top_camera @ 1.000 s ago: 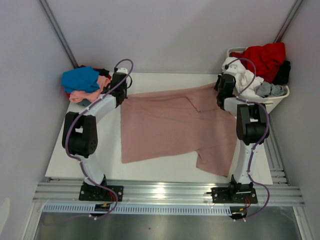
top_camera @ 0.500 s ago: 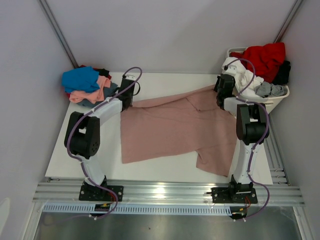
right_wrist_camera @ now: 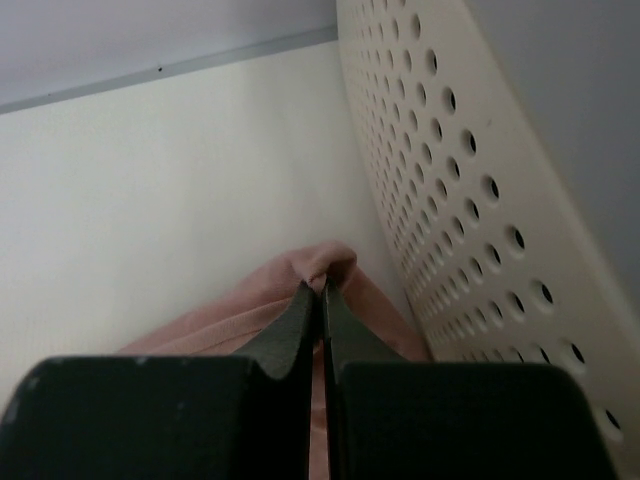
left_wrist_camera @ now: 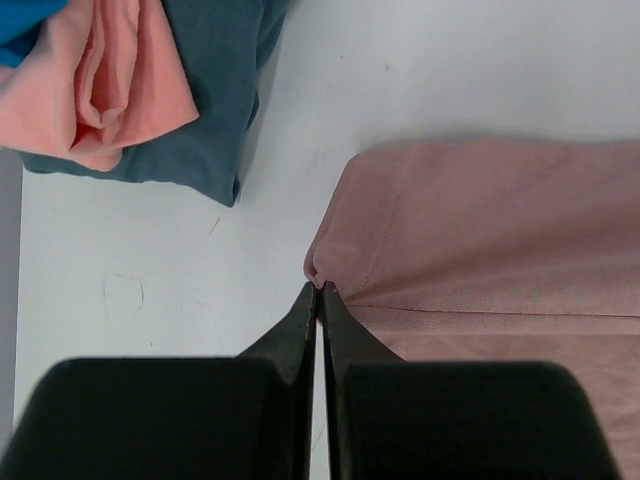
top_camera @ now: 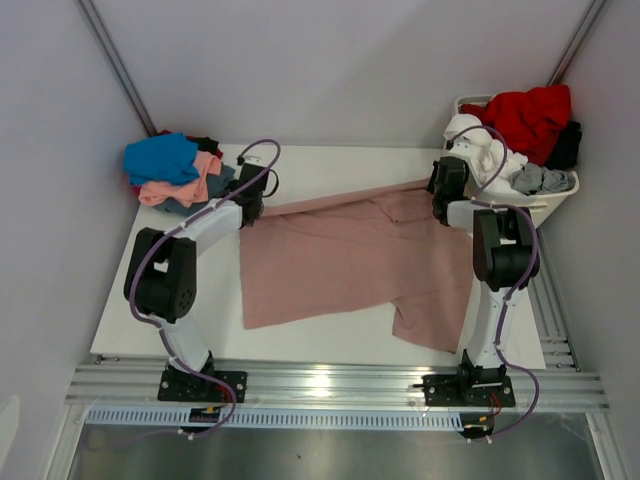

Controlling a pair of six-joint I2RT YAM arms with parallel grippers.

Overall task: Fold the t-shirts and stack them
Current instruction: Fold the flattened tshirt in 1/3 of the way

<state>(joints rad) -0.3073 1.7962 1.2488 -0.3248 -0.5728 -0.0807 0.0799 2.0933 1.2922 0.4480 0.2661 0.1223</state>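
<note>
Dusty-pink cloth covered the middle of the white table: the pink t-shirt lay spread flat, its far edge running between the two grippers and one lobe reaching toward the near edge beside the right arm. The left gripper was pinched tight on the shirt's far-left corner, a small nub of fabric bunched at its tips. The right gripper was clamped the same way on the far-right corner, just beside the perforated wall of the white laundry basket. At the table's far-left corner sat a pile with a blue t-shirt on top, a salmon t-shirt under it and a slate t-shirt lowest, near the left gripper but apart from the pink cloth. A red t-shirt and a white t-shirt were heaped in the basket.
</note>
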